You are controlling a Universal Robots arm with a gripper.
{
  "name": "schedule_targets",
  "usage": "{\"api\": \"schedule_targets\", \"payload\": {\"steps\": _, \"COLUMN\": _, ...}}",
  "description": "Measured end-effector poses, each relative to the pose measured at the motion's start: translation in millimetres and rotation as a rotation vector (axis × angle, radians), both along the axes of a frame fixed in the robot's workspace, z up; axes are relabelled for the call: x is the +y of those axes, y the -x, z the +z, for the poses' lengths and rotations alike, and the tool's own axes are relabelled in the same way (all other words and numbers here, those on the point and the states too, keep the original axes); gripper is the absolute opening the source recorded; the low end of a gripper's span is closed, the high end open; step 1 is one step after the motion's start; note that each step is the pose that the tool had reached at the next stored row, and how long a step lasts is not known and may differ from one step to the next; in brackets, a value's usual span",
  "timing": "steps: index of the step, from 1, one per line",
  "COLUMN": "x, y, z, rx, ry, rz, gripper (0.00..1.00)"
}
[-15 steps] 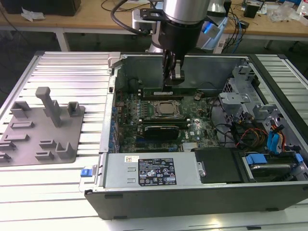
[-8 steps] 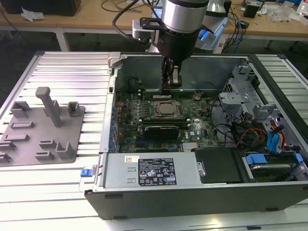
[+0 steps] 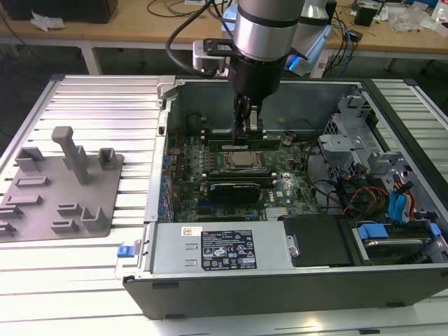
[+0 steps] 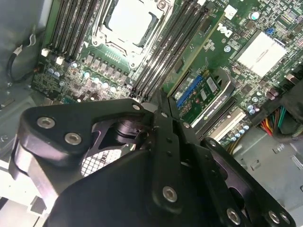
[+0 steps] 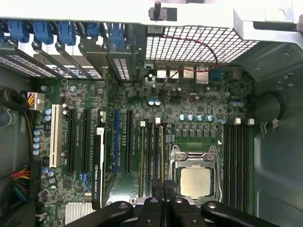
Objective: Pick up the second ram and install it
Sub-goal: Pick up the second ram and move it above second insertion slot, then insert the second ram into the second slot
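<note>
While I hover over the bumpy green mobo (image 5: 142,94), the matte black gripper (image 5: 164,189) has its fingers narrow, pinched on the second ram (image 5: 161,151). It's a thin, flat green stick held on edge above the slots, just beside the square silver CPU (image 5: 195,182). Long black slots crowd both sides, smooth grey case wall (image 5: 279,165) well apart

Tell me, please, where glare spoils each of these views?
In the exterior view the slatted table glares white; in the second wrist view the processor cap looks washed out; in the first wrist view the case rim is blown white.
</note>
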State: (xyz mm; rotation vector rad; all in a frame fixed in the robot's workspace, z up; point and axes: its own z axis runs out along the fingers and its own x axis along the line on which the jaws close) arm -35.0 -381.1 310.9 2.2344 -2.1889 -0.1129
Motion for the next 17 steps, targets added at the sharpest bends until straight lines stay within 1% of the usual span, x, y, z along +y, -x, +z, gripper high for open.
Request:
{"api": "schedule_targets", "payload": {"steps": 12, "x": 0.0, "y": 0.0, "z": -0.7, "rx": 0.0, "ry": 0.0, "rz": 0.0, "gripper": 0.09}}
{"api": "schedule_targets", "payload": {"steps": 17, "x": 0.0, "y": 0.0, "z": -7.9, "rx": -0.0001, "ry": 0.0, "rz": 0.0, "gripper": 0.09}}
